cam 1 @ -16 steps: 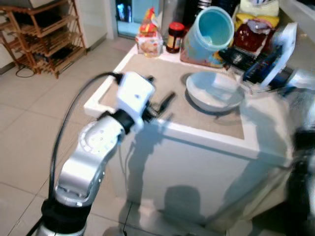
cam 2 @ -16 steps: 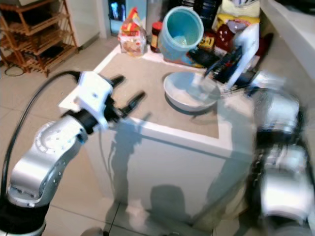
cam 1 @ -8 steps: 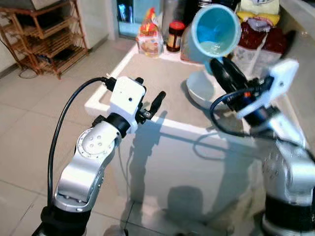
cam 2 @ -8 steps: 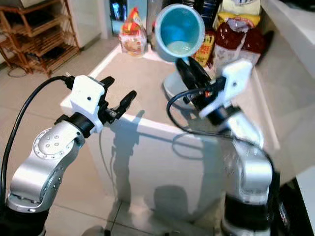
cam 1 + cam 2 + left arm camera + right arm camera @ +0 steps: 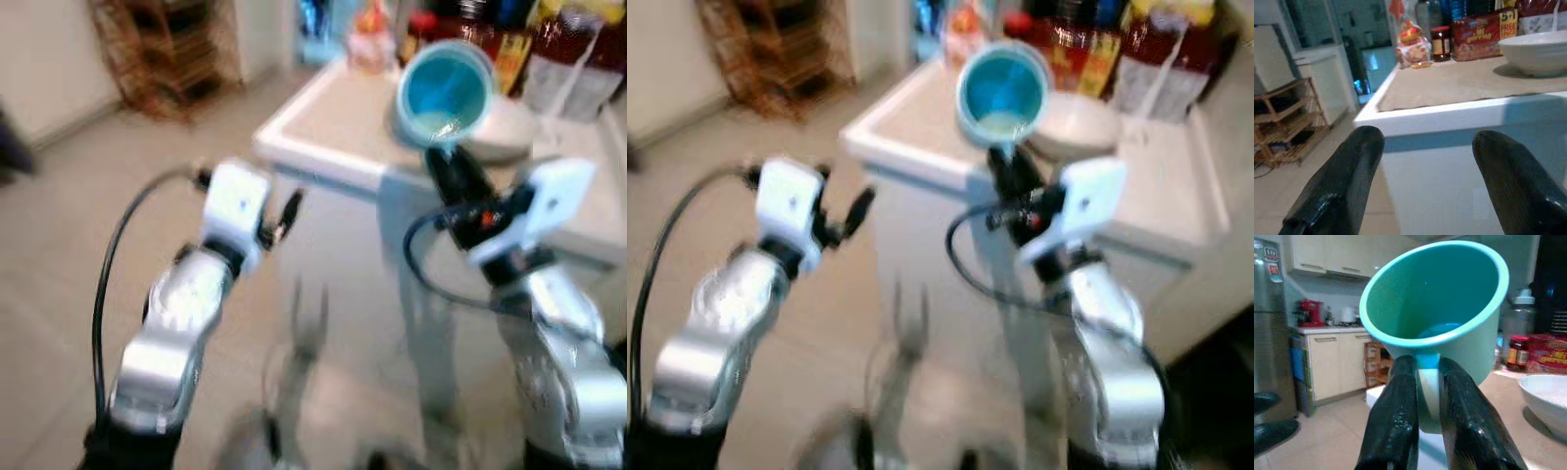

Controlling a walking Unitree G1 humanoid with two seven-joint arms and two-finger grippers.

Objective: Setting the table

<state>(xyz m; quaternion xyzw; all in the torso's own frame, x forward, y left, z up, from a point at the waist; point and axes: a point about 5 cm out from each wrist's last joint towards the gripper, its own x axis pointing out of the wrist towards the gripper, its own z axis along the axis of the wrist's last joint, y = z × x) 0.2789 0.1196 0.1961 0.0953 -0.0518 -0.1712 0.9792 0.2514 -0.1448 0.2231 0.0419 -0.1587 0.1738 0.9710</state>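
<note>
A teal cup (image 5: 446, 93) hangs tilted in the air in front of the white table (image 5: 318, 157), its mouth towards me. My right gripper (image 5: 1426, 366) is shut on the cup's handle (image 5: 1427, 382), and the cup (image 5: 1440, 308) shows close up in the right wrist view. A white bowl (image 5: 509, 122) stands on the table's beige mat behind the cup. My left gripper (image 5: 284, 211) is open and holds nothing, off the table's near corner. Between its fingers (image 5: 1347, 181) in the left wrist view lies the table edge (image 5: 1449, 117).
Snack bags, a jar and boxes (image 5: 1476, 34) line the table's far edge. A wooden rack (image 5: 167, 49) stands far left on the tiled floor (image 5: 78, 225). A fridge (image 5: 1271, 333) and cabinets show in the right wrist view. The eye views are blurred.
The camera has backed away and swung, so the table looks farther off and blurred. My right gripper has carried the cup down and out from over the table. The left arm has drawn back slightly.
</note>
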